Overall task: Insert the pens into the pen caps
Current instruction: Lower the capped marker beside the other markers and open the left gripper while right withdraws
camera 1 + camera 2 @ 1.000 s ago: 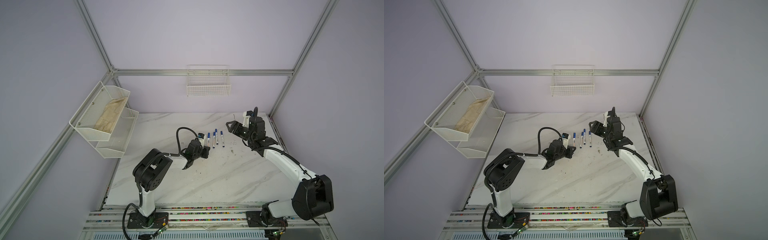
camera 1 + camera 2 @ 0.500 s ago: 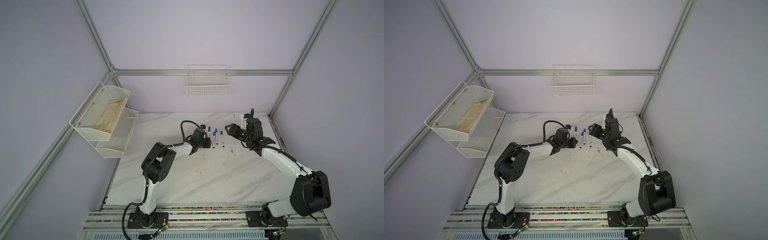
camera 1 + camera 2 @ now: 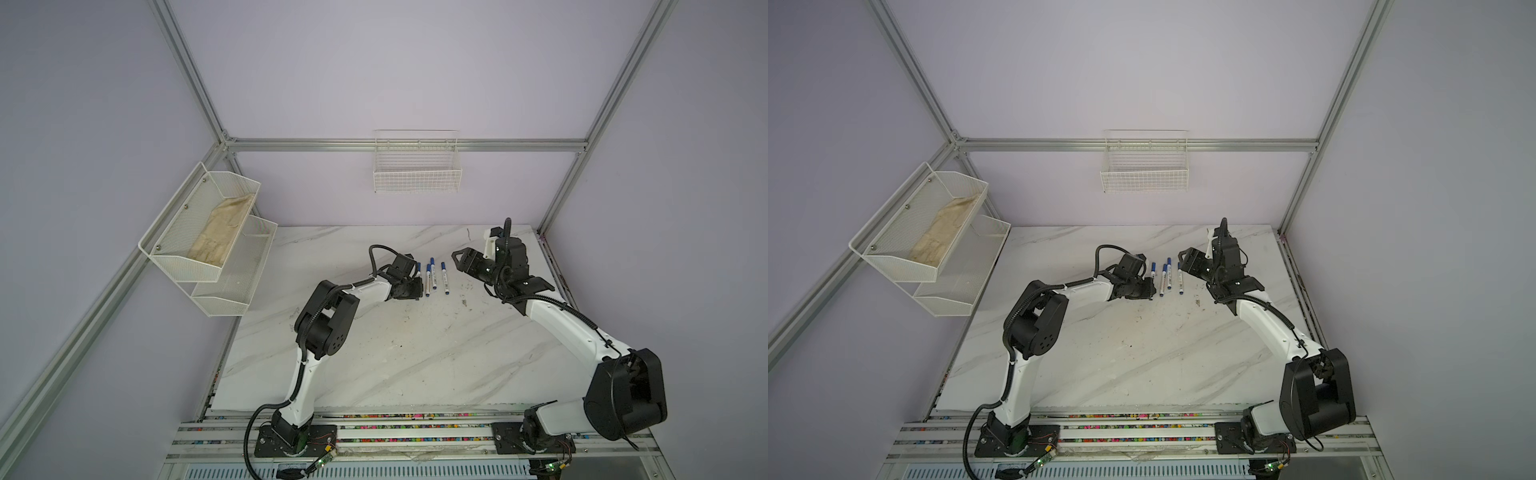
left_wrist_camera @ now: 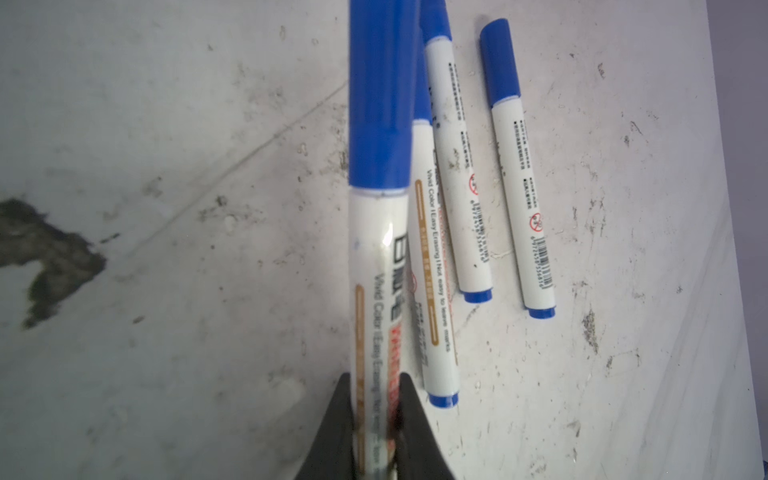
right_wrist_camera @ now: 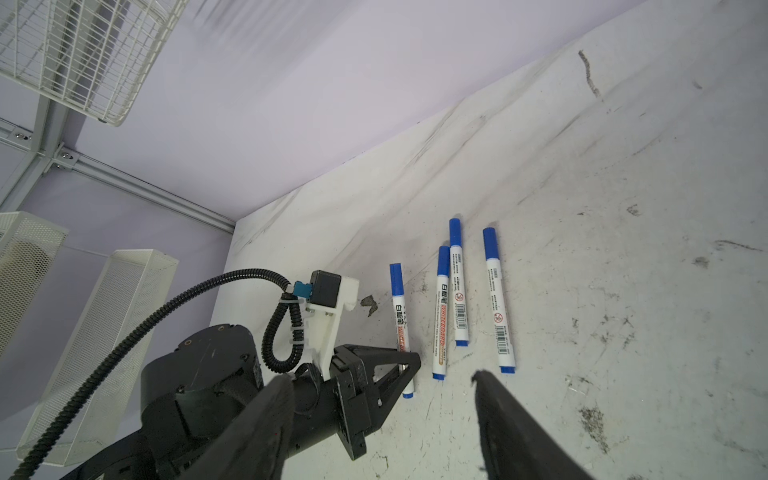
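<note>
4 pens are in a row at the far middle of the marble table (image 3: pixel 415 353), 3 lying on it and the leftmost held at a tilt, all running near to far. Each pen wears its blue cap (image 5: pixel 489 243) on the far end and shows a small blue plug at the near end.

The left gripper (image 3: pixel 417 291) reaches in low from the left and sits at the near end of the leftmost pen (image 3: pixel 418 272). Its jaws are narrow. In the left wrist view 1 dark finger (image 4: pixel 338 415) stands on each side of the white barrel, close against it. They are pinching it. In the right wrist view this pen is tilted with its cap end raised, and its plug pokes out past the fingertips.

The 2nd pen (image 3: pixel 427 282) lies just right of the leftmost pen. The 3rd pen (image 3: pixel 433 274) is just beside the 2nd and sits a little farther back than the rest. The 4th pen (image 3: pixel 445 279) lies a little apart on the right end of the row.

The right gripper (image 3: pixel 459 262) hovers to the right of the row, near the 4th pen but clear of it. Its 2 fingers (image 5: pixel 498 411) are spread wide with nothing between them.

A dark smudge (image 4: pixel 50 257) marks the table to the left of the leftmost pen.
</note>
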`<action>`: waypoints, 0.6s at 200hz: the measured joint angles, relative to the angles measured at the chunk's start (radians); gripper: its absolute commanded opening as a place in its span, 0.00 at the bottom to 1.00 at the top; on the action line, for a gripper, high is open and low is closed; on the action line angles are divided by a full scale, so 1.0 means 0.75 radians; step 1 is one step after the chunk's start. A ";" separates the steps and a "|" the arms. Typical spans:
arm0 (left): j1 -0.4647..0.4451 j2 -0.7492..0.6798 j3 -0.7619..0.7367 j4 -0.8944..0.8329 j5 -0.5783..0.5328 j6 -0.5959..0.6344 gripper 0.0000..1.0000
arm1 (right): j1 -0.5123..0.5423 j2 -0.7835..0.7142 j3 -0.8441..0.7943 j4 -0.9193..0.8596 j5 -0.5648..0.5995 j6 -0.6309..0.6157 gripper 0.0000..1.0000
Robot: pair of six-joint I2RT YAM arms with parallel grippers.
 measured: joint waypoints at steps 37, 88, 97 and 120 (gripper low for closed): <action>0.006 0.023 0.056 -0.060 0.026 -0.025 0.27 | 0.000 0.000 -0.003 -0.001 0.003 -0.006 0.69; 0.016 0.032 0.076 -0.084 0.057 -0.038 0.29 | 0.000 -0.001 -0.003 -0.001 0.005 -0.009 0.69; 0.017 0.032 0.076 -0.083 0.060 -0.038 0.29 | 0.000 -0.002 -0.003 -0.001 0.011 -0.011 0.69; 0.017 0.023 0.073 -0.078 0.047 -0.035 0.31 | 0.000 -0.011 -0.006 -0.001 0.055 -0.011 0.69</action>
